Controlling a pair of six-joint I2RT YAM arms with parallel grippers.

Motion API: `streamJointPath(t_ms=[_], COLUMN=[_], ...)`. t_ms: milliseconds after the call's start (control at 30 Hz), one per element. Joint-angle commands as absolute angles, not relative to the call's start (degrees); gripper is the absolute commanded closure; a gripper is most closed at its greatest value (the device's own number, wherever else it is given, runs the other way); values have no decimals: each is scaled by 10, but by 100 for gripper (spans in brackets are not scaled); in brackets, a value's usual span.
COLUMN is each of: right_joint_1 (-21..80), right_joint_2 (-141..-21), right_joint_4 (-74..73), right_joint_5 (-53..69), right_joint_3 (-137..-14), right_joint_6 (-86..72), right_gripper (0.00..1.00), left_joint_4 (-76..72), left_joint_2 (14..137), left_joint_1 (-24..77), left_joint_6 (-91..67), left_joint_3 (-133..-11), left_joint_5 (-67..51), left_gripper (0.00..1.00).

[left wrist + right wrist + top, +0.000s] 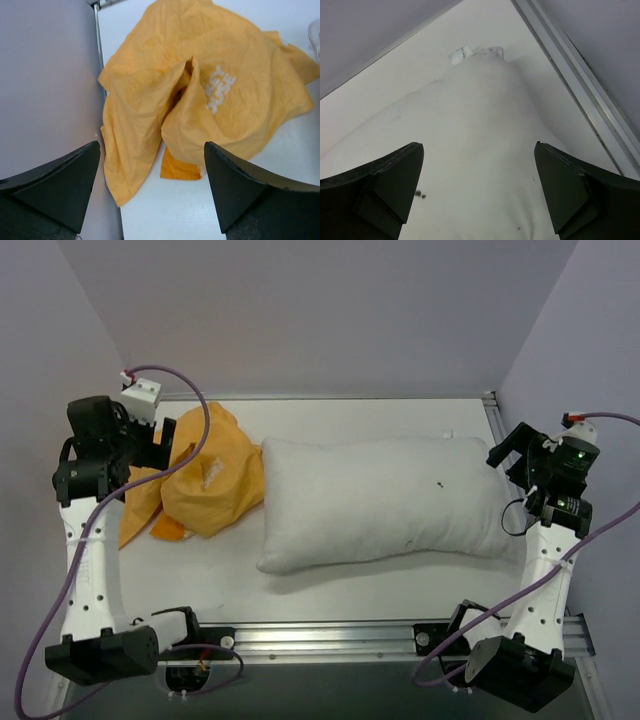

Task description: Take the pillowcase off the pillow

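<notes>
The white pillow lies bare across the middle of the table, with a tiny dark speck on top. The orange-yellow pillowcase lies crumpled in a heap at the pillow's left end, touching it; white lettering shows on one fold. My left gripper hovers over the heap's left side, open and empty. In the left wrist view the pillowcase lies beyond the open gripper. My right gripper is open and empty above the pillow's right end. In the right wrist view the pillow fills the space under that gripper.
The white table is boxed in by grey walls on the left, back and right. A metal rail runs along the right edge. The left arm's purple cable hangs over the pillowcase. A small white tag sits at the pillow's far corner.
</notes>
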State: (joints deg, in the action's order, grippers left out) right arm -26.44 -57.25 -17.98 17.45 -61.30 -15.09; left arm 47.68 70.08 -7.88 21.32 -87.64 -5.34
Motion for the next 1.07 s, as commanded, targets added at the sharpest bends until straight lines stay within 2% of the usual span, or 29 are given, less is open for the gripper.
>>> streamJointPath(t_ms=[0, 300, 533, 1033], right_joint_1=[-238, -188, -141, -113], right_joint_2=[-554, -506, -449, -446], right_joint_4=[-226, -279, -272, -272], right_joint_5=[149, 147, 118, 92], right_joint_3=[-616, -571, -551, -532], right_joint_6=[-125, -149, -146, -141], right_gripper=[0, 0, 0, 0], left_joint_4=[548, 537, 516, 515], left_joint_2=[654, 499, 423, 411], left_joint_1=[-81, -85, -89, -121], left_joint_6=[205, 196, 192, 199], left_joint_3=[-818, -587, -483, -477], left_joint_5=[-24, 58, 119, 112], left_gripper=[6, 6, 6, 6])
